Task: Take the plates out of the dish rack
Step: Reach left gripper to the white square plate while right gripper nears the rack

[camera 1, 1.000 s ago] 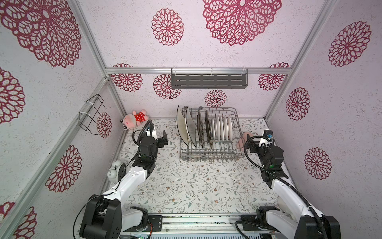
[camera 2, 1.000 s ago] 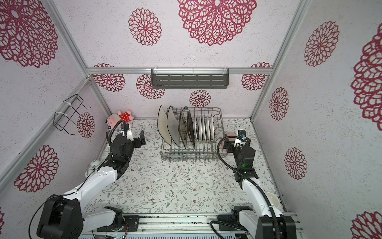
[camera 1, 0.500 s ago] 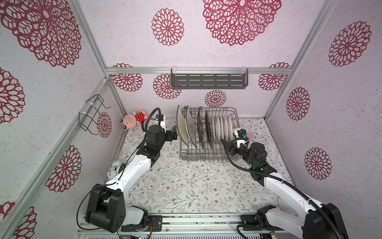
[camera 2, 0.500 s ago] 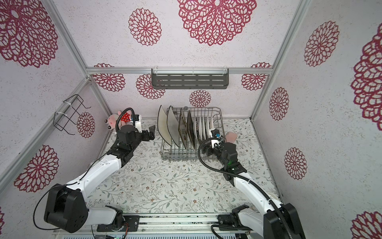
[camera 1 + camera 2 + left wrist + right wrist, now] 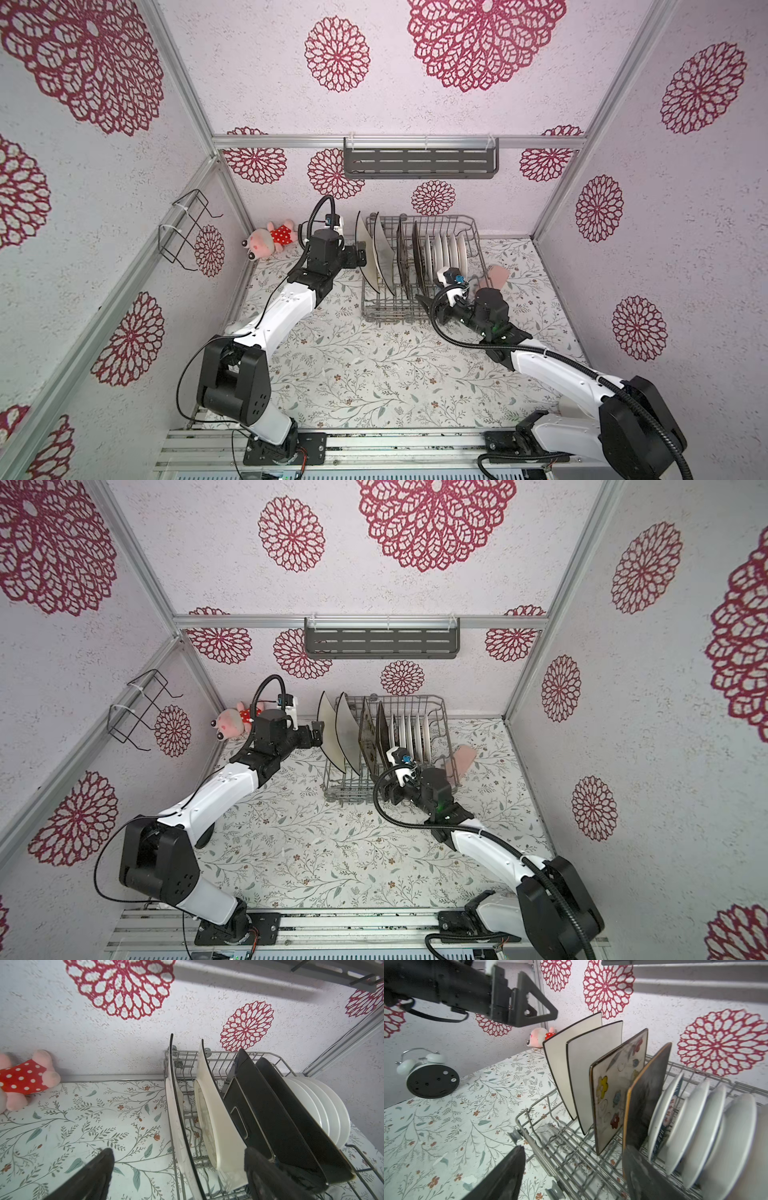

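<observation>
Plainly only in the right wrist view: alarm clock (image 5: pixel 432 1082) on bench (image 5: pixel 446 1126) (left gripper (image 5: pixel 178 1150), right gripper (image 5: pixel 573 1147) agape, empty).

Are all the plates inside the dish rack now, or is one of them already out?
All inside. The plates stand on edge between the tines of the dish rack; none lies on the visible table.

Plates (image 5: pixel 451 251) upright in dish rack (image 5: pixel 384 309)
</observation>
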Available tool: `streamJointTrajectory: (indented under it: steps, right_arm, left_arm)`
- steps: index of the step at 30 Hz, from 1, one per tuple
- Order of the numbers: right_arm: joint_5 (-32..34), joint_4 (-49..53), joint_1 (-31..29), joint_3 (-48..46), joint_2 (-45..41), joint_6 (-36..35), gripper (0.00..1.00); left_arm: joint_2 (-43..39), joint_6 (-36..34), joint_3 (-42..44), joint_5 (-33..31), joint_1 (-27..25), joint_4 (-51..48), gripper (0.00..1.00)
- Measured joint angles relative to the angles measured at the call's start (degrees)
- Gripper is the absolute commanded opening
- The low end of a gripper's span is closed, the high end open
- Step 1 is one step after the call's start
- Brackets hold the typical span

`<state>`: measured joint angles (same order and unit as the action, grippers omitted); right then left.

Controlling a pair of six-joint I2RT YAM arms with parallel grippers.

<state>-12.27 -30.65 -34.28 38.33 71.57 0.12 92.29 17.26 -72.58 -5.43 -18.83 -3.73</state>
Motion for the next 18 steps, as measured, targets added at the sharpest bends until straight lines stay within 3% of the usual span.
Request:
streamJointTrajectory:
  steps: [18]
  right_arm:
    - [0.20, -2.93, -5.16, 1.46, 4.20, 1.46, 0.76]
  left_arm:
    - [10.12, 0.92, -10.10, -0.63, -0.31, -8.02, 0.86]
